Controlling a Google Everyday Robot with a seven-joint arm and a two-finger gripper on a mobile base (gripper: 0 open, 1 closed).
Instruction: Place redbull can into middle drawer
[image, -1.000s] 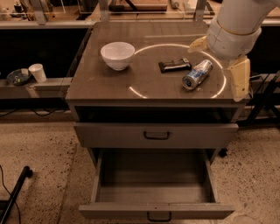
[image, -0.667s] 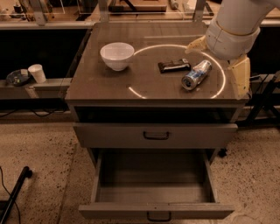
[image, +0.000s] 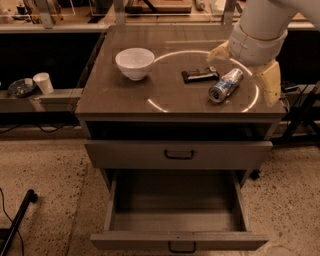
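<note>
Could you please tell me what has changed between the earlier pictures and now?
The hand, open near the slim silver and blue can lying on the cabinet top, has edged slightly left; nothing was grasped or released. The can, white bowl, flat black packet and open lower grey drawer stayed put.

1. Gripper (image: 242, 75): at countertop's (image: 125, 100) right end, fingers spread wide astride redbull can (image: 226, 85), which lies on its side.
2. Black packet (image: 200, 74): just beside can at 10 o'clock, crowding that side.
3. White bowl (image: 135, 62): at 9 o'clock, well apart, black packet between.
4. Middle drawer (image: 175, 220): pulled out at 6 o'clock, open from above.
5. Upper drawer (image: 177, 154): shut, front above middle drawer's rear.
</note>
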